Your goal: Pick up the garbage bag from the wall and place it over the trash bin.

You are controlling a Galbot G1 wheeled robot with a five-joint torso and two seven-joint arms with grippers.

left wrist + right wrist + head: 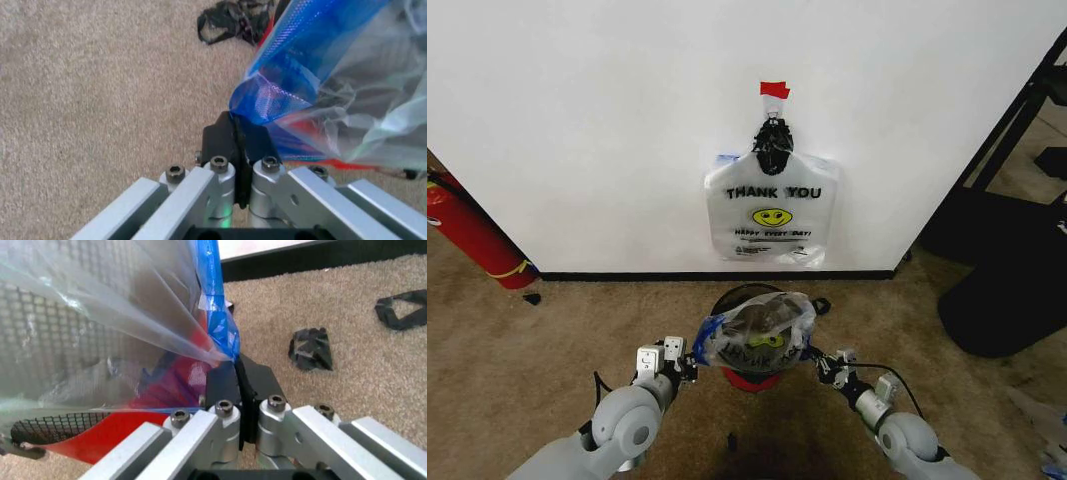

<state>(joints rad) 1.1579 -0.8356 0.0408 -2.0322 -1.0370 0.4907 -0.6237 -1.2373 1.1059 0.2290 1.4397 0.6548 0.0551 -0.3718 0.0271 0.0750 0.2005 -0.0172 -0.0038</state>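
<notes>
Bag point(755, 333) is held stretched between both grippers, directly above the bin point(749, 378), which stands on the carpet point(527, 350) just in front of the wall point(607, 130). Left gripper point(237, 131): jaws fully closed, pinching a blue handle loop point(267, 97). Right gripper point(235, 374): jaws likewise closed, clamped on the other blue loop point(215, 315), with the bin's mesh and red base seen through the film. Handling judgement: the film is thin, very light, limp and crinkly, probably slick; it will sag and collapse unless kept taut, and could tear or slip if pulled hard. The doubled blue loops look the strongest places to hold, one per side, so the mouth stays open. Writing: the held bag's print shows upside down and creased, not legible beyond dark letters and a yellow smiley. A bundle point(771, 210) of bags hanging on the wall under red tape point(774, 89) reads "THANK YOU", with a smiley and smaller lines I cannot read with confidence.
</notes>
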